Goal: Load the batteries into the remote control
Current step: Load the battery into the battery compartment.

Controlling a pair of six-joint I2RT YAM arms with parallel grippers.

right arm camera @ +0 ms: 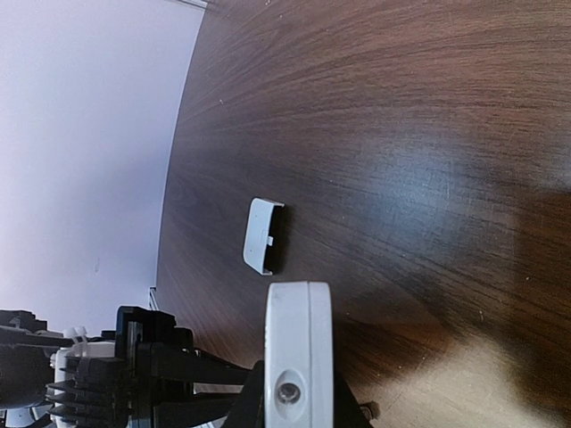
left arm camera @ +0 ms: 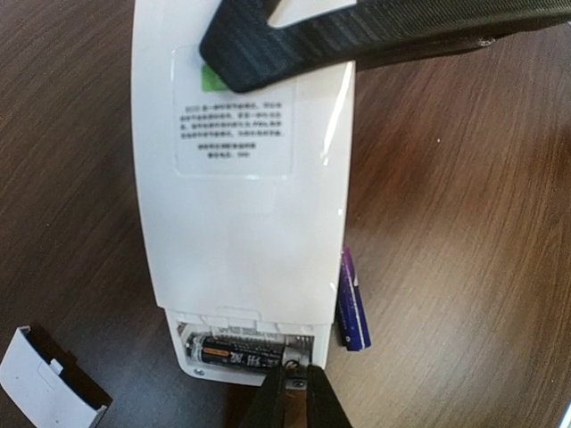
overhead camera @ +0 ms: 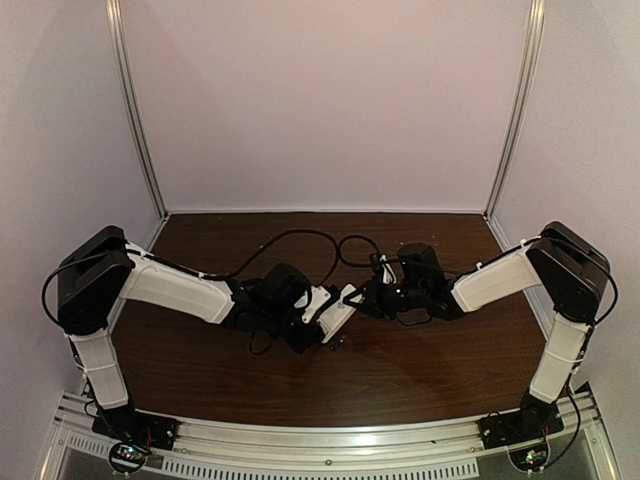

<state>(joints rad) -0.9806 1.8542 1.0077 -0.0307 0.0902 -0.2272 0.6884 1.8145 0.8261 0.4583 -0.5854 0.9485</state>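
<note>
Remote sits label side up, mid table, a bit toward the near edge. My R gripper pinches its far end, front and back.

My L gripper has its fingers pressed nearly together w/ nothing seen between. Its tips are at one end of the open bay, by the seated battery, which lies crosswise to the remote; contact can't be told.

Loose battery rests on the table just beside the remote's long edge, right next to my L tips. Its long axis runs along the remote, approx a quarter turn off the bay's slot.

L is the nearer gripper, I judge. Cover lies apart, on the remote's other side.
</note>
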